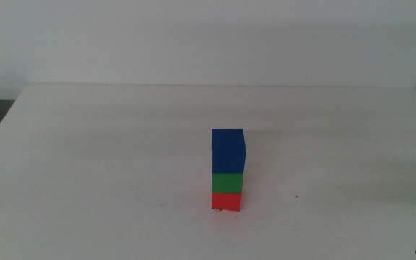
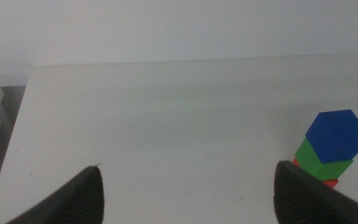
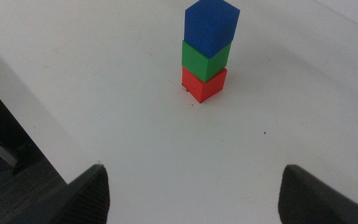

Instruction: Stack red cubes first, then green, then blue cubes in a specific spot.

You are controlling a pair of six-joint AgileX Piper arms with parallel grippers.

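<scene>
A three-cube tower stands upright near the middle of the white table. The red cube (image 1: 226,201) is on the tabletop, the green cube (image 1: 227,182) rests on it, and the larger blue cube (image 1: 227,150) sits on top. The specific spot lies hidden under the red cube. Nothing touches the tower. My left gripper (image 2: 188,171) is open and empty, far back from the blue cube (image 2: 339,134) and green cube (image 2: 319,163). My right gripper (image 3: 194,171) is also open and empty, well short of the red cube (image 3: 204,84). Both grippers just show at the edges of the middle view.
The table edge (image 3: 23,118) drops to a dark floor close to my right gripper. Another table edge (image 2: 17,118) runs beside my left gripper. A tiny dark speck (image 1: 297,196) marks the tabletop to the right of the tower.
</scene>
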